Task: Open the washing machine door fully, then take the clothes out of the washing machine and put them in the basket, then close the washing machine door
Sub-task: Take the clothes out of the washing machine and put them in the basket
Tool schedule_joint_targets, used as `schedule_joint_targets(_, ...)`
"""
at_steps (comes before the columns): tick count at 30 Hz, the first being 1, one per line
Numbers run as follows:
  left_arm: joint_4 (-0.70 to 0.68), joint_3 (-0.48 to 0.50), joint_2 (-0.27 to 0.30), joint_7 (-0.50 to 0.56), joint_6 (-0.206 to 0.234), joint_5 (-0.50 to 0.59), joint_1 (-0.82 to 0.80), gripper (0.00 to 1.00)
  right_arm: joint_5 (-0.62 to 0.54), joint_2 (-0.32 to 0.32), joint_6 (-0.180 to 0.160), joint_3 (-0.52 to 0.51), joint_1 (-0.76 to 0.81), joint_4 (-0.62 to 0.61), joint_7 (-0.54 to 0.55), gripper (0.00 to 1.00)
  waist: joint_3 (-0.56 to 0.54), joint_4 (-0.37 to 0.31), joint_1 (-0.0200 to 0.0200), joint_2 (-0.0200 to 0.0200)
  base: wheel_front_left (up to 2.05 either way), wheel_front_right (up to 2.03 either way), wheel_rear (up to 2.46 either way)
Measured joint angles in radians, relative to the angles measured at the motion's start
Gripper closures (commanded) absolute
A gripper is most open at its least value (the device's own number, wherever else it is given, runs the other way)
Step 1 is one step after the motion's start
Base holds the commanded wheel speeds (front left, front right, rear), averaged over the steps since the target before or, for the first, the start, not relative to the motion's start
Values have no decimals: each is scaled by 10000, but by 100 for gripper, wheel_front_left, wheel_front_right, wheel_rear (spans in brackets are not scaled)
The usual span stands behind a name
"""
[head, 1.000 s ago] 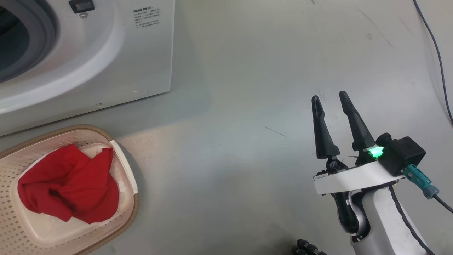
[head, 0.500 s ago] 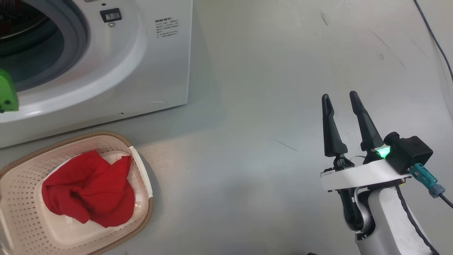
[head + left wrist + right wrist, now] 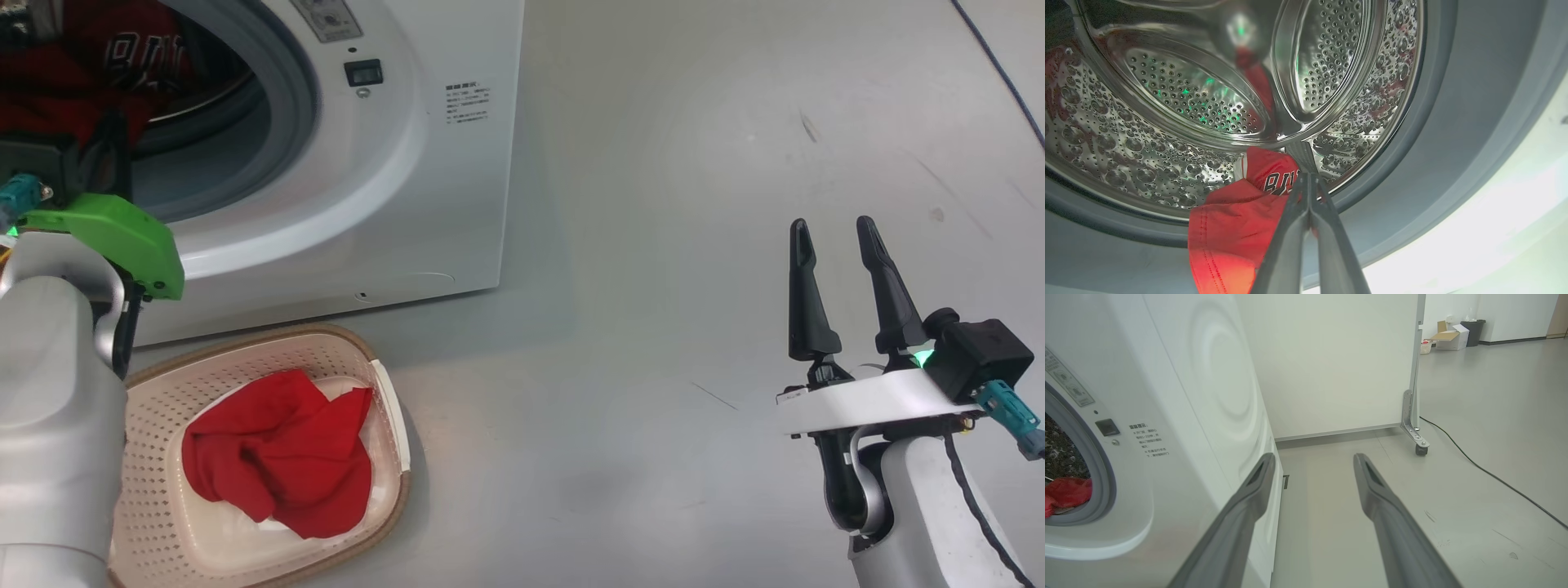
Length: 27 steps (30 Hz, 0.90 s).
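Note:
The white washing machine (image 3: 392,188) stands at the upper left with its opening bare; the washing machine door is out of view. Inside the steel drum (image 3: 1167,102) lie red clothes (image 3: 1233,232), a lettered jersey (image 3: 122,57) among them, draping over the grey gasket. My left gripper (image 3: 1308,176) reaches into the opening, shut, with the red fabric bunched at its tips. Its green wrist (image 3: 114,233) shows at the left edge. The cream basket (image 3: 163,392) sits on the floor before the machine, holding one red garment (image 3: 277,457). My right gripper (image 3: 833,233) hovers over bare floor to the right, open.
Grey floor (image 3: 653,245) stretches to the right of the machine. A dark cable (image 3: 1486,469) runs across it. A white partition on a castor (image 3: 1414,433) stands behind the machine, with boxes and a bin (image 3: 1453,335) far off.
The head camera has swung towards the machine, so the drum opening and my left arm now show. The right gripper stays open and the garment in the basket lies as before.

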Motion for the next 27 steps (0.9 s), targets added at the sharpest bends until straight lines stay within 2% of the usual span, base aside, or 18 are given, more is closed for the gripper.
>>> schedule_joint_targets(15, -593, -86, -849, -644, -142, -769, 1748, 100, -88, -111, 75, -512, 779, 98, 0, 0, -1380, 1300, 0, 0, 0, 0, 0)
schedule_joint_targets(24, -1636, 38, -1053, -780, -213, -1083, 2793, 100, -100, -104, 169, -556, 1111, 75, 0, 0, -2008, 1844, 0, 0, 0, 0, 0)
schedule_joint_targets(25, -1795, 52, -1060, -782, -213, -1087, 2890, 97, -109, -104, 176, -554, 1160, 61, 0, 0, -2053, 1883, 0, 0, 0, 0, 0)
schedule_joint_targets(27, -2092, 67, -1064, -786, -213, -1099, 3061, 100, -136, -94, 178, -552, 1222, 50, 0, 0, -2123, 1942, 0, 0, 0, 0, 0)
